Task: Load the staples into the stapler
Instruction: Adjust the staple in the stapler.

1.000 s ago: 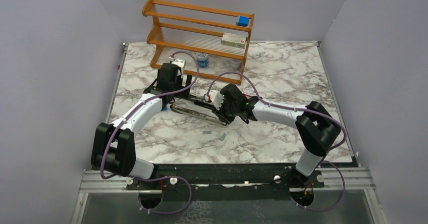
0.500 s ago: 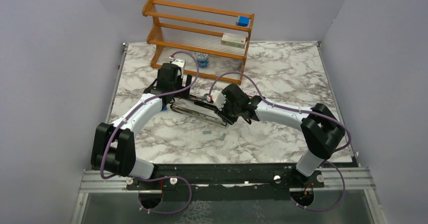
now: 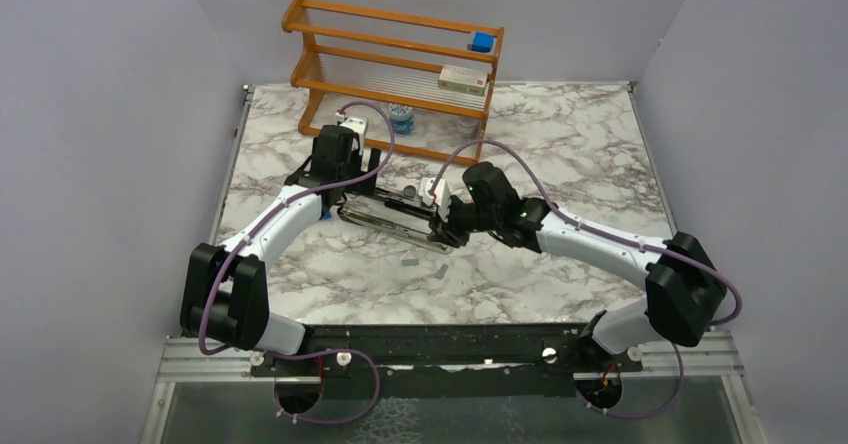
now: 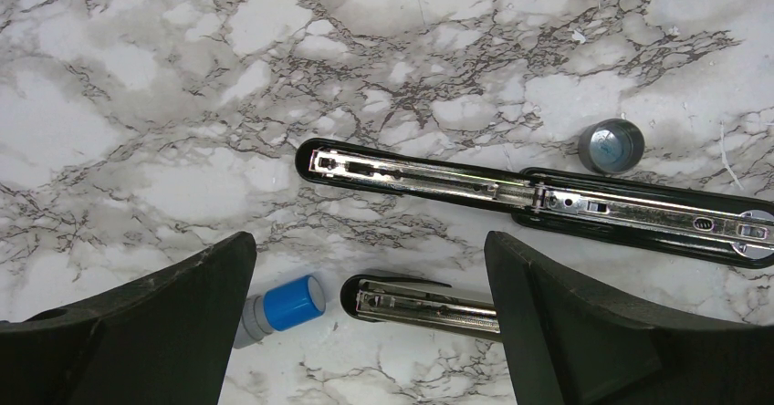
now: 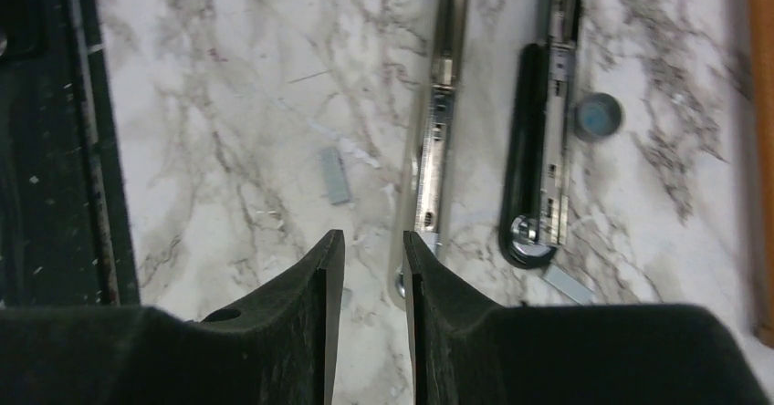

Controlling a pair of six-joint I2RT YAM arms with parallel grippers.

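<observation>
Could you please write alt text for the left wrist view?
An opened black stapler lies flat on the marble table, its silver channel facing up. The left end effector hovers above it, open, with a blue-capped item and grey cap nearby.

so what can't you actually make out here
top view: the left arm and right arm cover much of the stapler; the staples are too small to count.
left wrist: the left tool hides the lower bar's far end.
right wrist: blurred, and the top edge cuts off the stapler's bars.
</observation>
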